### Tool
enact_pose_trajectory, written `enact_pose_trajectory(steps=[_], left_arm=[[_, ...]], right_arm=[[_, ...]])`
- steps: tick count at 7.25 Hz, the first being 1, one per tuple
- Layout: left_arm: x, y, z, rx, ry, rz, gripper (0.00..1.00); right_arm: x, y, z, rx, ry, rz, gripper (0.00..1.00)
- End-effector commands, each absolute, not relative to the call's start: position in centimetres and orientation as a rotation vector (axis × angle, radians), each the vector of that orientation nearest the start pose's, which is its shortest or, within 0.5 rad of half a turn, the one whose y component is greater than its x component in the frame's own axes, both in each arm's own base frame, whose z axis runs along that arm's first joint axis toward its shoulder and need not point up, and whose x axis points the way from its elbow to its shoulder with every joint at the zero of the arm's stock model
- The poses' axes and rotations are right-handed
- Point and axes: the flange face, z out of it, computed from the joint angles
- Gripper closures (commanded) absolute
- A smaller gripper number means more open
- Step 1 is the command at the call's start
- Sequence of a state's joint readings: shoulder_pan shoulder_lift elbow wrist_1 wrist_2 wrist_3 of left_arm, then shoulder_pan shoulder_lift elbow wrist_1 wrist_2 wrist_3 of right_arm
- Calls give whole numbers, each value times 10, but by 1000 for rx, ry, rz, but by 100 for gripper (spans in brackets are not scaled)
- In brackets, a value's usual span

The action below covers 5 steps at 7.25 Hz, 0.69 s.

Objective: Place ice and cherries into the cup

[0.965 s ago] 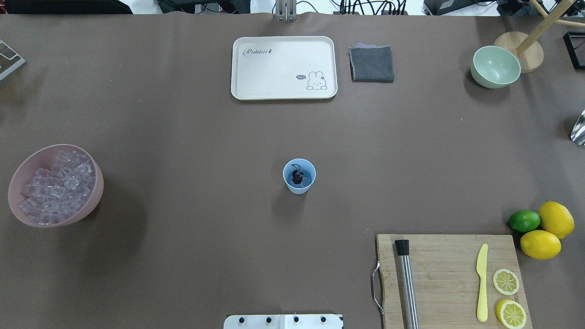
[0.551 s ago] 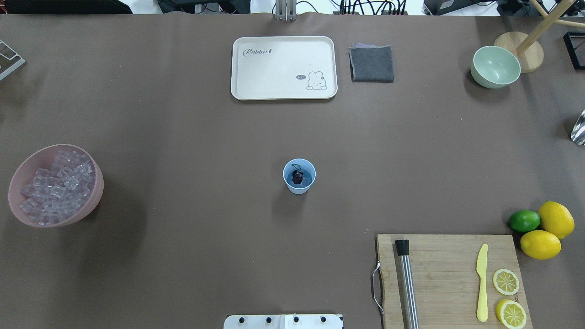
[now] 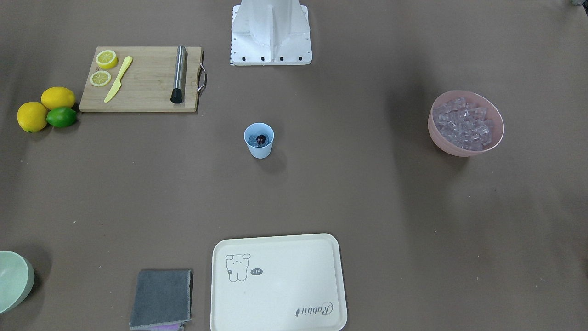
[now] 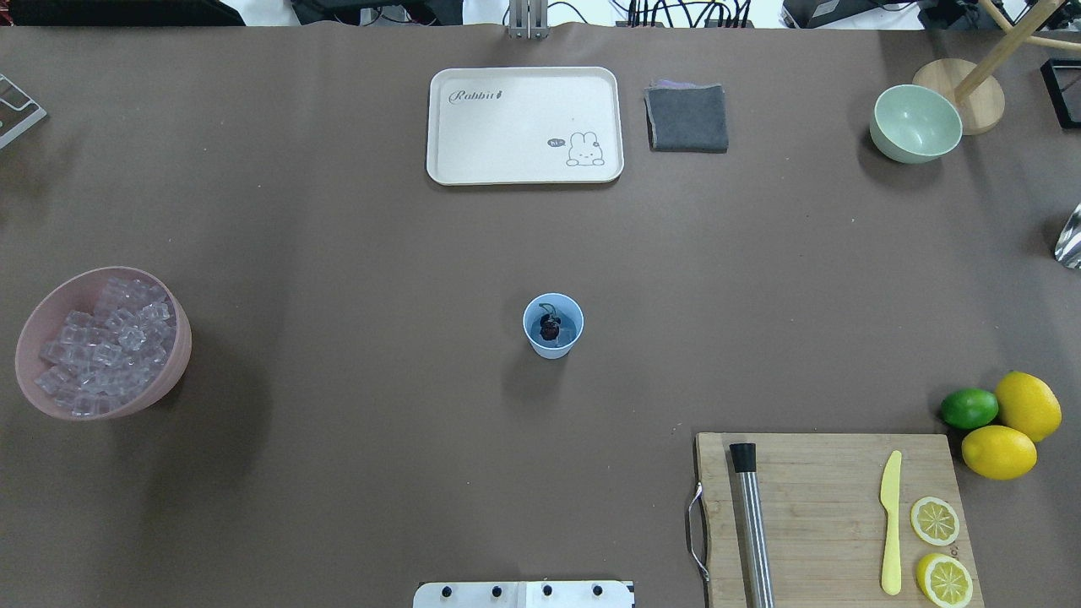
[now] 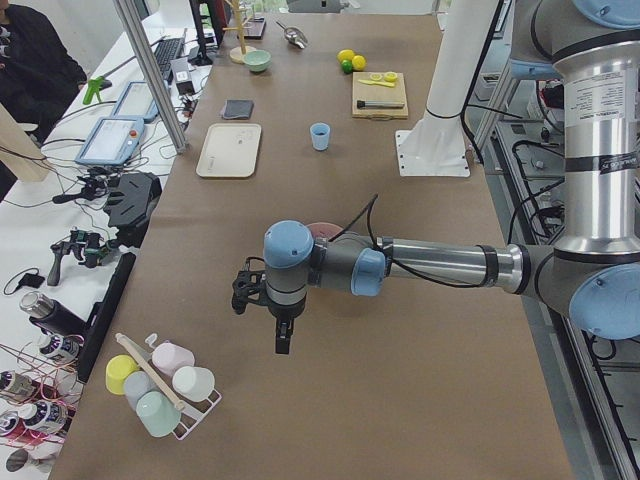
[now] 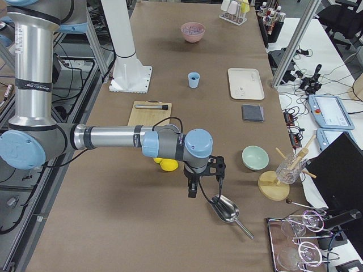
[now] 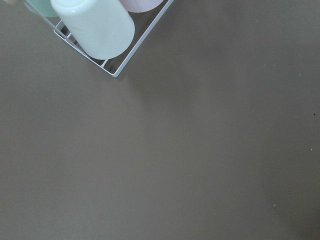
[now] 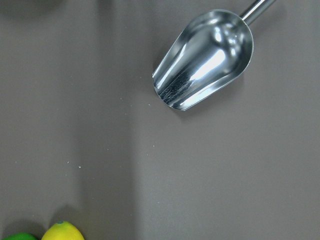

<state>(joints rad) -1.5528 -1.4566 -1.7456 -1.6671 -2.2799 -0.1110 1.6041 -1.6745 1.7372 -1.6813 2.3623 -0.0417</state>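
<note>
The light blue cup [image 4: 553, 327] stands upright mid-table, also in the front view [image 3: 259, 140]. The dark red cherries [image 4: 549, 328] lie inside it, on what looks like clear ice. More ice [image 4: 105, 346] fills the pink bowl [image 4: 25, 338] at the table's left. My left gripper [image 5: 280, 340] hangs over the table's left end, far from the cup. My right gripper [image 6: 205, 187] hangs over the right end, high up near a metal scoop [image 6: 224, 208]. Both show only in side views, so I cannot tell if they are open or shut.
A cream tray [image 4: 524, 125], grey cloth [image 4: 687, 118] and pale green bowl [image 4: 915, 123] sit at the far edge. A cutting board [image 4: 828, 507] with muddler, knife and lemon slices is near right, beside lemons and a lime [image 4: 969, 408]. A cup rack [image 7: 95, 25] lies under my left wrist.
</note>
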Motion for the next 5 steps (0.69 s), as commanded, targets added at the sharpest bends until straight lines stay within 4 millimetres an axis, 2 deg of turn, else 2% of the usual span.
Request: enact_pose_trajectory(steps=[1,5], left_arm=[[-62,-455,621,105,712,-36,2],[-69,-454,619,114,714,-51,2]], right_arm=[[77,-442,633,-11,-798,10,0],[77,-441,634,-12,-797,10,0]])
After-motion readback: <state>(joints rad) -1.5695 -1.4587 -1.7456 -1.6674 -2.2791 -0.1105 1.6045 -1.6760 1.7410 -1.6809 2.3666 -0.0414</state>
